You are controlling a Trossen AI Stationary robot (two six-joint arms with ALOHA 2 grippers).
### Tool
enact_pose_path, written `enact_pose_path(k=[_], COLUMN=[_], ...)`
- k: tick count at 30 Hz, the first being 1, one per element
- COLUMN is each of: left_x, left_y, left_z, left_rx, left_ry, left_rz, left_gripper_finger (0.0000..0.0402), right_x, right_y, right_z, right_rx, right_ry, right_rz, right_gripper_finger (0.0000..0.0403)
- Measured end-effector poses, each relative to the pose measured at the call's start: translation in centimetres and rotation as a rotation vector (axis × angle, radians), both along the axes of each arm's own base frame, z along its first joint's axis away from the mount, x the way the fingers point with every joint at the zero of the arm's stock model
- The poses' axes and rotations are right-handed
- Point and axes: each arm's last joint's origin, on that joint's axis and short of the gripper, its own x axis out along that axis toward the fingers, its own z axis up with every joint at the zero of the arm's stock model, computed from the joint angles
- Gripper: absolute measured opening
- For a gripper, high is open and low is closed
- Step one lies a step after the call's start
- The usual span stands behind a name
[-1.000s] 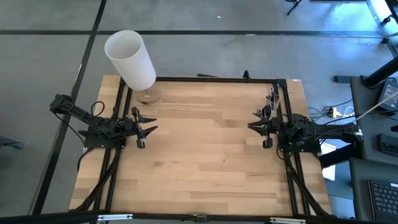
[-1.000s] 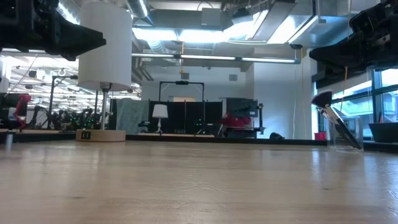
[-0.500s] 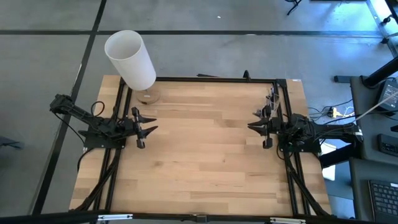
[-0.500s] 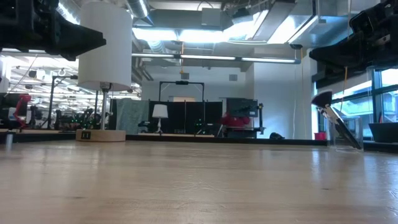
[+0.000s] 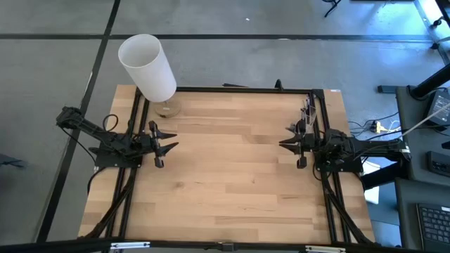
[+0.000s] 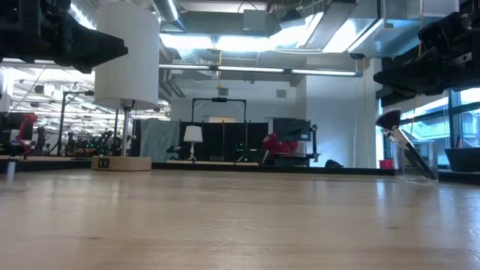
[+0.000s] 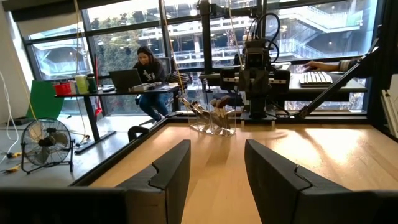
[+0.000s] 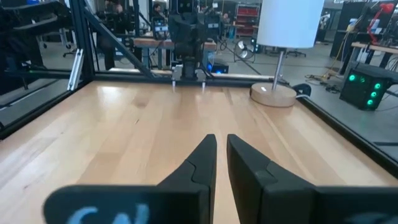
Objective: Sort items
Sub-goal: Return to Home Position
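My left gripper (image 5: 169, 144) hung above the left edge of a pale plank-wood table (image 5: 232, 190) framed in black metal rails (image 5: 232, 90). Its two dark, blocky fingers (image 7: 168, 174) stood spread, with bare tabletop showing between them. My right gripper (image 5: 285, 144) hung above the opposite edge, facing it. Those fingers (image 8: 202, 158) were tapered and drawn nearly together, with only a thin slit between them, and pinched nothing.

The makeup brushes (image 7: 199, 110), slim dark sticks with tufted tips, leaned inside a clear plastic organizer (image 6: 421, 161) at the table's right edge, just beside my right arm. A lamp (image 5: 148, 63) with a smooth white cylindrical shade and a thin stem stood on a round wooden base (image 8: 273, 94) at the table's far left corner.

A small dark label (image 6: 104, 163) on that base was too small to read. Pale blue lettering (image 8: 93, 214) on the dark body behind my right fingers was too blurred to read. Beyond the table, a person (image 7: 146, 68) sat at a laptop (image 7: 126, 79).
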Motion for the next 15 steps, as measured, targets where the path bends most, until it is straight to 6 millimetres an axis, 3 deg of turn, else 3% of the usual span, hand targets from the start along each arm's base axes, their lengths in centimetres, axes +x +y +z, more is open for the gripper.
enact_pose_path(k=[15], left_x=[0.0], left_y=[0.0], left_z=[0.0], left_rx=[0.0], left_ry=[0.0], left_rz=[0.0], left_gripper_finger=[0.0148], right_x=[0.0], right_y=[0.0], right_z=[-0.19], right_rx=[0.0], right_ry=[0.02], right_rz=[0.0], right_gripper_finger=[0.004])
